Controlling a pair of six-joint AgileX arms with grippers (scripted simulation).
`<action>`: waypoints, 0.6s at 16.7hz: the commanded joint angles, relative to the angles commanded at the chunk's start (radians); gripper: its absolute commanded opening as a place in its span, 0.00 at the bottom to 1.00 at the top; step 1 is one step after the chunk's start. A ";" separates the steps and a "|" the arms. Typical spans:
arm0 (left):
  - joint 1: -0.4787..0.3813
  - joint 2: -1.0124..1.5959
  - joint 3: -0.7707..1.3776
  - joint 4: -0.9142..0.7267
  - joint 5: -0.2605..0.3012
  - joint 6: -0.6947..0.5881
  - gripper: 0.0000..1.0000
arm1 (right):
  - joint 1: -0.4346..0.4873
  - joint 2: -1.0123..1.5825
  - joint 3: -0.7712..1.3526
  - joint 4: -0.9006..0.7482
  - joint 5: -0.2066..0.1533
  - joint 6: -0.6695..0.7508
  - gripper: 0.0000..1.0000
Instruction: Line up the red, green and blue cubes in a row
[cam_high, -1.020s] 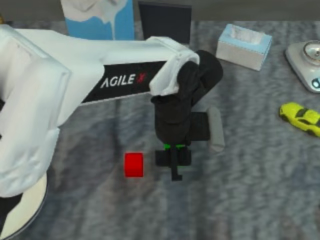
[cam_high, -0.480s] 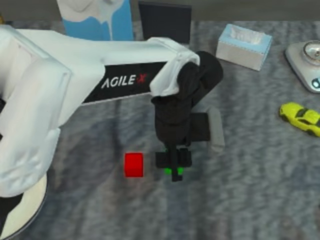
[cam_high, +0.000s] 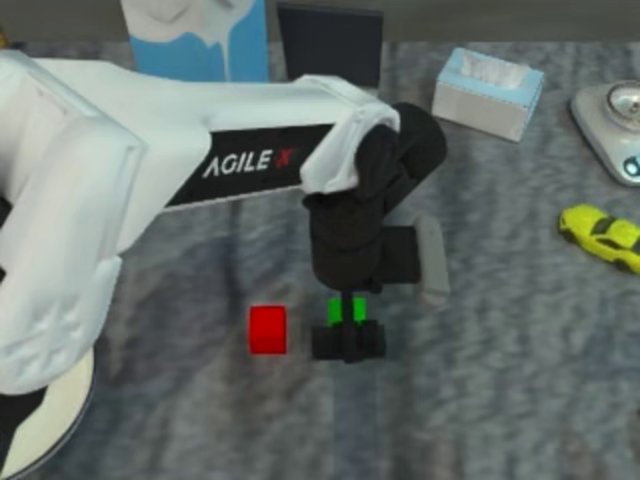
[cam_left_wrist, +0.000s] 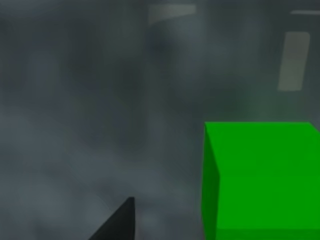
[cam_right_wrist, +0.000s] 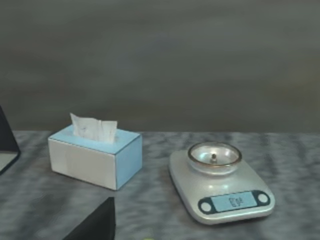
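Near the front of the table, the left gripper hangs low just right of the red cube. The green cube shows as two green strips on either side of the gripper stem, so it sits under the gripper; whether the fingers pinch it or stand spread I cannot tell. The blue cube is not visible in any view. One risk: if the gripper pulls away crooked, it may drag the green cube out of line or push it against the red one. Farther back stand the tissue box, the kitchen scale and the yellow toy car. The right arm is parked out of view.
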 joint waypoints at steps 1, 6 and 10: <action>0.000 0.000 0.000 0.000 0.000 0.000 1.00 | 0.000 0.000 0.000 0.000 0.000 0.000 1.00; 0.002 -0.001 0.000 0.000 0.000 0.000 1.00 | 0.000 0.000 0.000 0.000 0.000 0.000 1.00; 0.008 -0.017 0.055 -0.073 0.000 -0.001 1.00 | 0.000 0.000 0.000 0.000 0.000 0.000 1.00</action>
